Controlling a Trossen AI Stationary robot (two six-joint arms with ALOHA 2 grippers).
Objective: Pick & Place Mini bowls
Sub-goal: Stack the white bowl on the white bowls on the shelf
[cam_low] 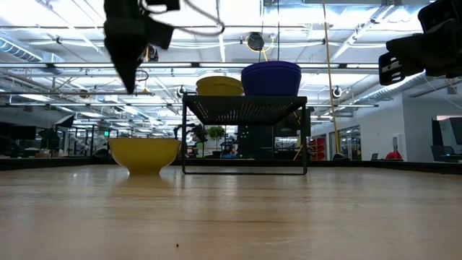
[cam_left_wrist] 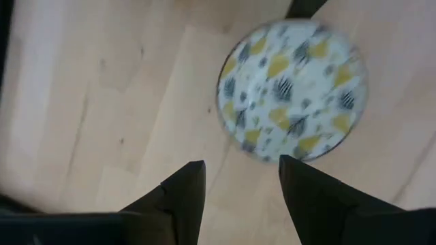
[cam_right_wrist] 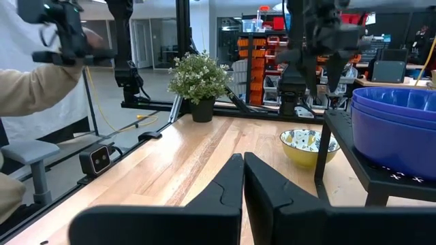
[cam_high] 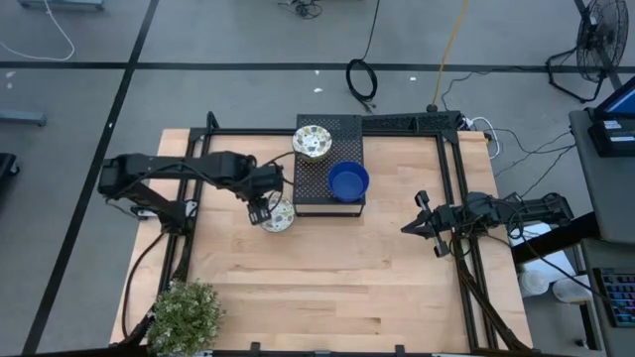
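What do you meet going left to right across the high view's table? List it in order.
Potted plant → left gripper, open above the patterned bowl on the table → black perforated box carrying a second patterned bowl, then the blue bowls → right gripper, shut.

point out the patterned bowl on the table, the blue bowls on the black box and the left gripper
patterned bowl on the table (cam_high: pixel 279 215), high view, its inside
blue bowls (cam_high: pixel 348 181), high view, middle of the top bowl
left gripper (cam_left_wrist: pixel 237 178), left wrist view, gap between its open fingertips
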